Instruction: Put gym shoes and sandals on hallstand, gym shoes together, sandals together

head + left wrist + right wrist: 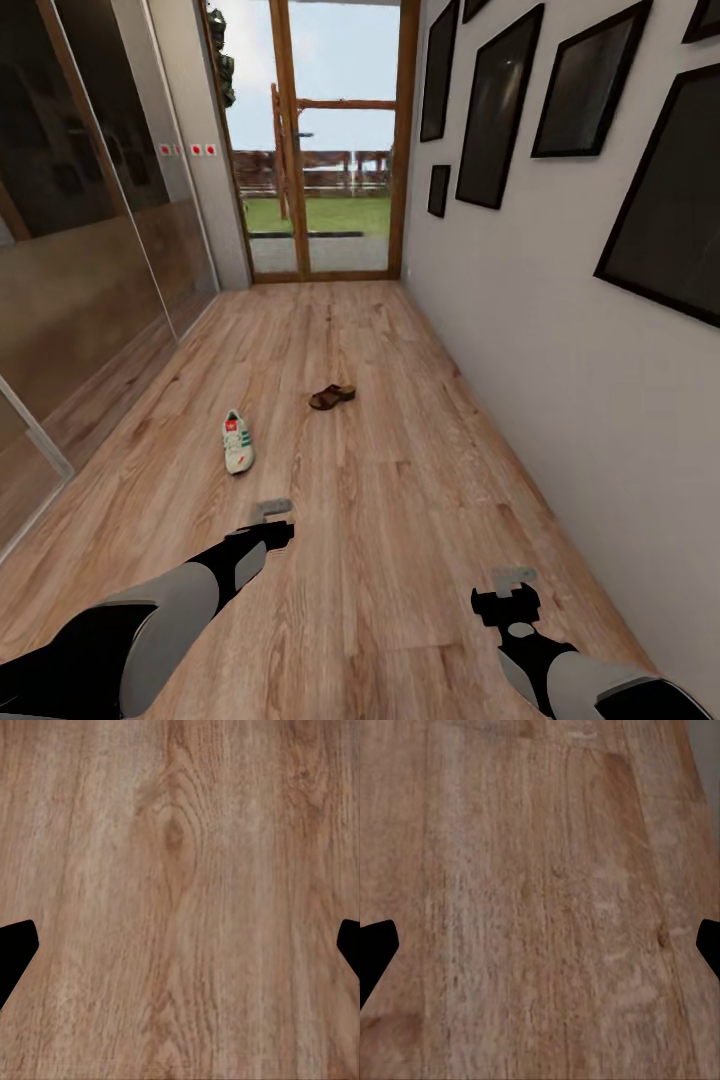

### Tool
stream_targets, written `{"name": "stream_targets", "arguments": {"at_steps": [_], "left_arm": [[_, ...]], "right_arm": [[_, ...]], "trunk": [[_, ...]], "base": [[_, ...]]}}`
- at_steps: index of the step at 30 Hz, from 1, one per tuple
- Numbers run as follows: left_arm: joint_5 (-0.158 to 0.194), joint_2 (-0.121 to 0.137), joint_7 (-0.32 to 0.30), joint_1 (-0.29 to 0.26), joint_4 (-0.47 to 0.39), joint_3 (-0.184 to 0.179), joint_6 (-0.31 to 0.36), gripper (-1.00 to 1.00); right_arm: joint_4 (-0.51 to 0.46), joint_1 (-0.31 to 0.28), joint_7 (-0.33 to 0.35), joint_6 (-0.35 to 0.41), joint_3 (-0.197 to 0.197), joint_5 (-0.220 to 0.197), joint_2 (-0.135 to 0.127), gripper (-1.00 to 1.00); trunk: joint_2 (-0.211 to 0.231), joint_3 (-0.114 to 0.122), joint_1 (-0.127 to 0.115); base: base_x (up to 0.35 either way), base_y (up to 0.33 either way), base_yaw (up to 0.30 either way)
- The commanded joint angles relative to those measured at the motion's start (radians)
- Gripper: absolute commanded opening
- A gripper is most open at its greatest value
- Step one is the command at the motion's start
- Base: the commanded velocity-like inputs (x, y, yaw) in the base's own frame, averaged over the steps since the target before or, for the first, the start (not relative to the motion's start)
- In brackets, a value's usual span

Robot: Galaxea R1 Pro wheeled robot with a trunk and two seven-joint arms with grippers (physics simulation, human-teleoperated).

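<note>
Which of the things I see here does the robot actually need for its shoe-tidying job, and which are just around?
Needed: gym shoe; sandal; corridor floor.

Just around: black picture frames; glass door; mirrored panels.

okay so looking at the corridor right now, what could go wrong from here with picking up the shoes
Only one gym shoe and one sandal show on the corridor floor; their mates could be missed. Both lie ahead of the left end effector and right end effector, so reaching early may fall short. The sandal is flat, so a grasp might slip.
</note>
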Motion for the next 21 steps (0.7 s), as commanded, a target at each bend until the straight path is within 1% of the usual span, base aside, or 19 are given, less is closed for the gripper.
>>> {"name": "stream_targets", "arguments": {"at_steps": [1, 15, 21], "left_arm": [[0.008, 0.0, 0.002, 0.0, -0.002, 0.004, 0.004, 1.0], [0.008, 0.0, 0.002, 0.0, -0.002, 0.004, 0.004, 1.0], [0.008, -0.001, 0.003, 0.0, -0.002, 0.004, 0.004, 1.0]], "right_arm": [[0.004, -0.001, -0.001, -0.006, 0.008, -0.006, 0.0, 1.0], [0.004, -0.001, -0.001, -0.006, 0.008, -0.006, 0.002, 1.0], [0.004, -0.001, -0.001, -0.006, 0.009, -0.006, 0.002, 1.0]], "trunk": [[0.0, -0.001, 0.0], [0.0, -0.001, 0.0], [0.0, -0.001, 0.0]], "base": [[0.35, -0.011, 0.0], [0.35, -0.003, 0.0], [0.35, -0.05, 0.0]]}}
